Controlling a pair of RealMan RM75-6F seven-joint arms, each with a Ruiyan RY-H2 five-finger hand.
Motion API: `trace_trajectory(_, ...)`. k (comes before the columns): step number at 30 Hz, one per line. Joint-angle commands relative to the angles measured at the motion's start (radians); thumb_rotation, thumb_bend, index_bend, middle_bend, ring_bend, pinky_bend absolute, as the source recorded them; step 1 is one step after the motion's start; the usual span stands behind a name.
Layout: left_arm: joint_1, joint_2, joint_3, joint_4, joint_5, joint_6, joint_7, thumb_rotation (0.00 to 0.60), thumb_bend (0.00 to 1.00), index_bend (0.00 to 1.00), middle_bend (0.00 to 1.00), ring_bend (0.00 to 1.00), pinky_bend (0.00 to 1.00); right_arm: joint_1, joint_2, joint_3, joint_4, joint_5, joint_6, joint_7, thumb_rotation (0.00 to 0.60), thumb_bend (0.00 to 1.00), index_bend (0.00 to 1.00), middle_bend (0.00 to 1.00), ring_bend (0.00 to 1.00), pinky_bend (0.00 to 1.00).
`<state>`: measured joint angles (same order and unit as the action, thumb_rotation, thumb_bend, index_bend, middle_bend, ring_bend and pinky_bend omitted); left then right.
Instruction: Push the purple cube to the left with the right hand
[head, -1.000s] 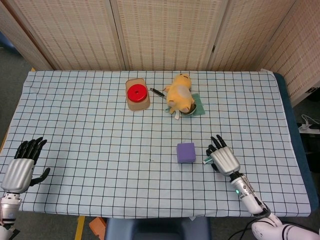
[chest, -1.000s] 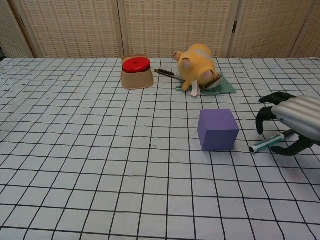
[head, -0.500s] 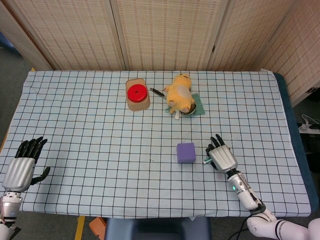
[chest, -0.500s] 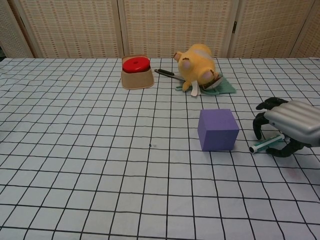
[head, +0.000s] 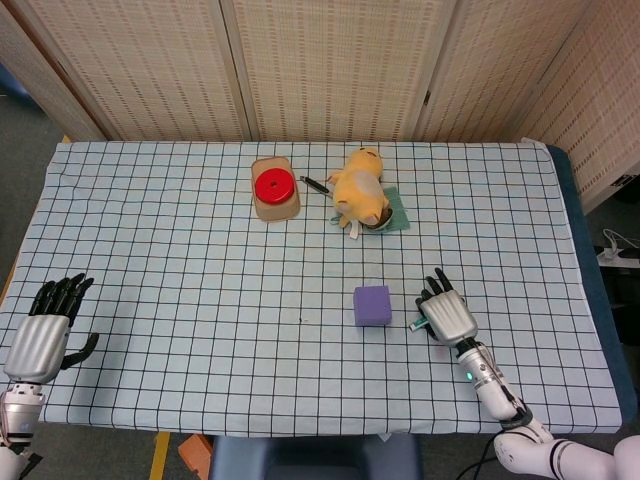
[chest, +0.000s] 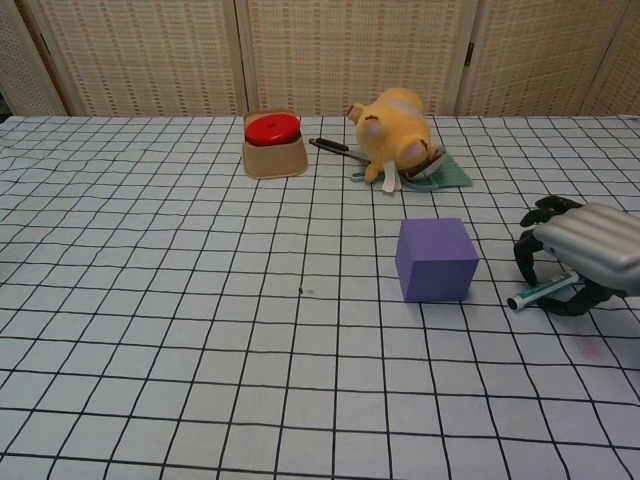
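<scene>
Tablecloth (head: 200, 250) of white fabric with a black grid covers the whole table; toward its far edge lie a yellow plush toy (head: 360, 190) and a tan tub with a red lid (head: 274, 187). Purple foam cube (chest: 435, 259) sits right of centre, near but apart from the right hand (chest: 585, 250); that hand's dark fingers curl over a white-and-green marker pen (chest: 541, 292). Left hand (head: 45, 330) hovers at the near left corner, fingers spread and holding nothing.

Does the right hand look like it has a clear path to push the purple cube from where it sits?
Probably yes. The right hand sits just right of the purple cube without touching it, and only bare cloth and the end of a pen lie between them. The pen lies under the hand's fingers and might get dragged along.
</scene>
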<state>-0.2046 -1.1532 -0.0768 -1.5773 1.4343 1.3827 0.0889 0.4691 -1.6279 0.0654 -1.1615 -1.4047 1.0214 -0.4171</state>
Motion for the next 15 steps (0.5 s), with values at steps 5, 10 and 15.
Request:
trace_trajectory(5,0.000,-0.004,-0.002,0.003,-0.001,0.003,0.002,0.600,0.37,0.00,0.00,0.00,0.02,-0.002,0.010,-0.006,-0.015,0.006,0.009,-0.020,0.600,0.26,0.63,0.46,0.20,0.13)
trace_trajectory(10,0.004,-0.005,0.000,0.005,-0.003,0.008,0.006,0.600,0.37,0.00,0.00,0.00,0.02,-0.004,0.016,-0.013,-0.023,0.024,0.003,-0.061,0.600,0.31,0.76,0.56,0.30,0.21)
trace_trajectory(15,0.005,-0.007,-0.003,0.004,-0.008,0.011,0.015,0.600,0.37,0.00,0.00,0.00,0.02,-0.008,0.018,-0.016,-0.029,0.033,0.011,-0.077,0.600,0.34,0.85,0.64,0.38,0.29)
